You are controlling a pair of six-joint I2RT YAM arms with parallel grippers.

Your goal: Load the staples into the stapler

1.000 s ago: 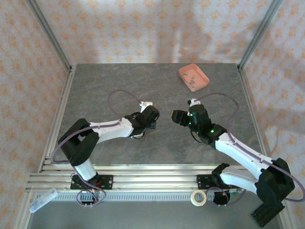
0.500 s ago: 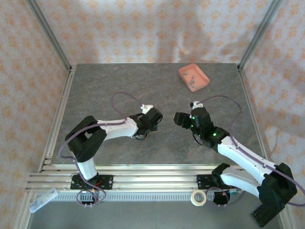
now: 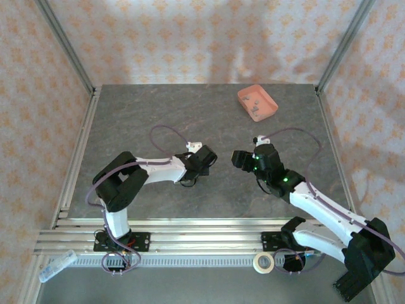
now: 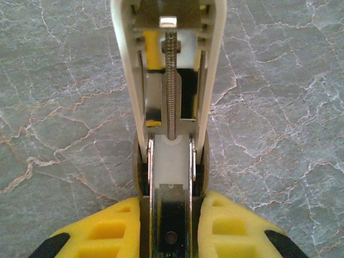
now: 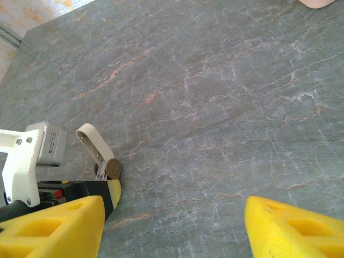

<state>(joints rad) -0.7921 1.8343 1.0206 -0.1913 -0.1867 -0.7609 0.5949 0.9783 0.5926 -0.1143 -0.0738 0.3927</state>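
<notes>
Centrally, at the bottom edge of the left wrist view, my left end effector (image 4: 171, 217) has its two yellow fingers (image 4: 115, 228) pressed against the lower body of the stapler (image 4: 171, 156), one on each side, pinching it. The stapler is open. Its white cover runs up to the top edge of the frame, exposing the metal channel and a thin coiled spring along the midline. Grey veined tabletop (image 4: 279, 107) lies underneath.

In the right wrist view, my right end effector (image 5: 174, 231) is spread wide, with one yellow finger (image 5: 54, 226) in the lower left corner and the other in the lower right, and bare tabletop between them. The stapler (image 5: 99, 150) shows at the left of that frame with its pale cover tilted upward.

From the top camera, the left end effector (image 3: 201, 158) sits just left of centre and the right end effector (image 3: 239, 157) just right of centre. They face each other, near but apart.

The staples (image 3: 255, 107) appear as small grey bits inside the salmon-pink tray (image 3: 248, 90). The tray is at the upper right of the tabletop, well apart from both end effectors.

A tape roll (image 3: 263, 261) rests at the bottom of the frame, beside the right arm's base.
</notes>
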